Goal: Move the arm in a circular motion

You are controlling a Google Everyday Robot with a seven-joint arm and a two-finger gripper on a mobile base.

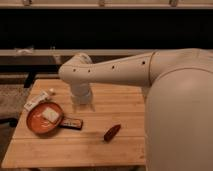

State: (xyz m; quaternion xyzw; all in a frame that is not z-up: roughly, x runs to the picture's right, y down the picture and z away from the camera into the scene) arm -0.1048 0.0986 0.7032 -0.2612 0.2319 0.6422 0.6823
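Observation:
The cream-white arm (125, 70) reaches in from the right, over the wooden table (110, 107). It bends at a bulbous joint (75, 70) and drops straight down. The gripper (83, 101) hangs at the lower end of that downward segment, well above the table's back-left part. It is in view below the wrist. The arm's big shoulder segment (180, 120) fills the right side of the view and hides the table's right edge.
An orange plate (41, 120) holding a white piece (50, 116) sits at the table's left. A dark bar (71, 123) lies beside the plate. A reddish-brown item (112, 132) lies near the middle front. A white packet (36, 100) lies behind the plate. Shelving rails run behind the table.

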